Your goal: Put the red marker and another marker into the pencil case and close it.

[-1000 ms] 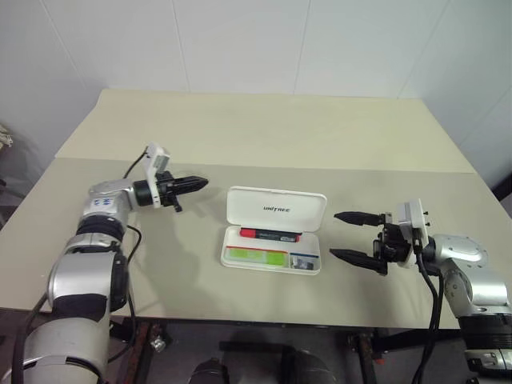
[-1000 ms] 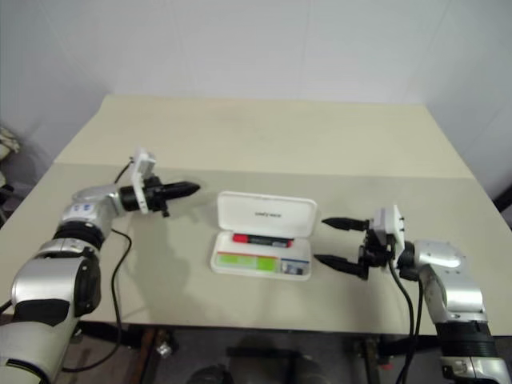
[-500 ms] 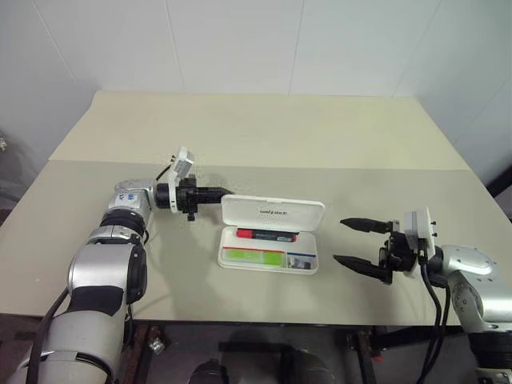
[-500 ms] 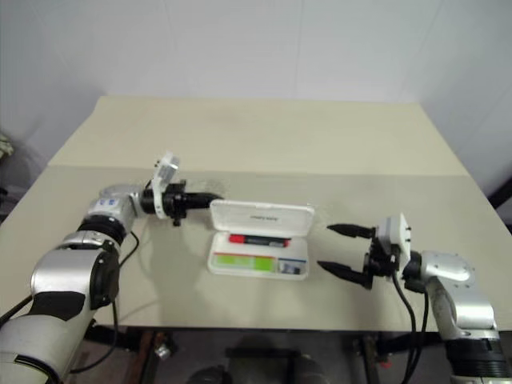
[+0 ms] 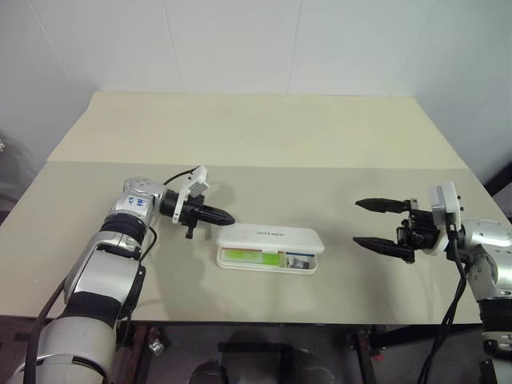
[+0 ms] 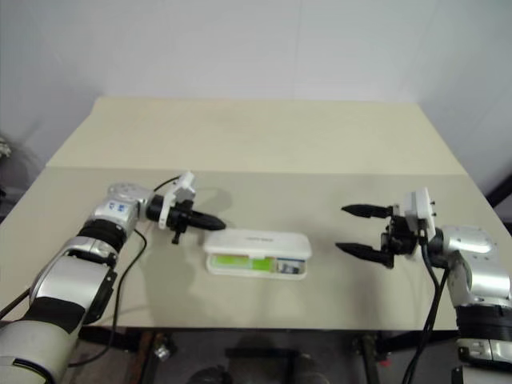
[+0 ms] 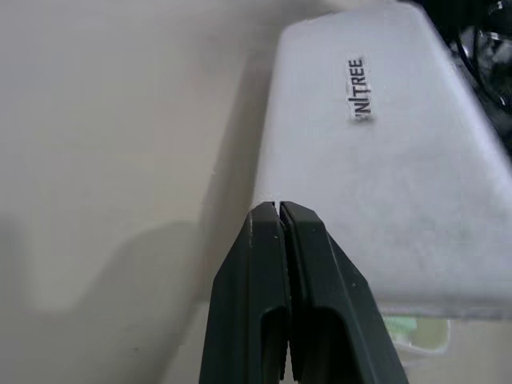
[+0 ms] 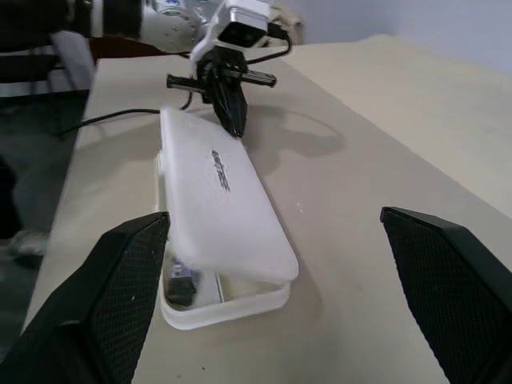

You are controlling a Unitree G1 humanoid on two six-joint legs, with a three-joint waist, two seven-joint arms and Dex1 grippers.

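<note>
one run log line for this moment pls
left gripper: shut, tip at pencil case lid, lid nearly down, gap open | right gripper: open, empty, apart | green marker: inside

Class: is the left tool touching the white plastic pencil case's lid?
Touching. In the left wrist view, the shut left tool presses its tips on the white plastic pencil case lid's edge.

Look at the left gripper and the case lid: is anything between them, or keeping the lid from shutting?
Nothing visible. The shut left gripper is at the lid's left end, on the case. The lid is nearly down, with a gap left at the front.
</note>
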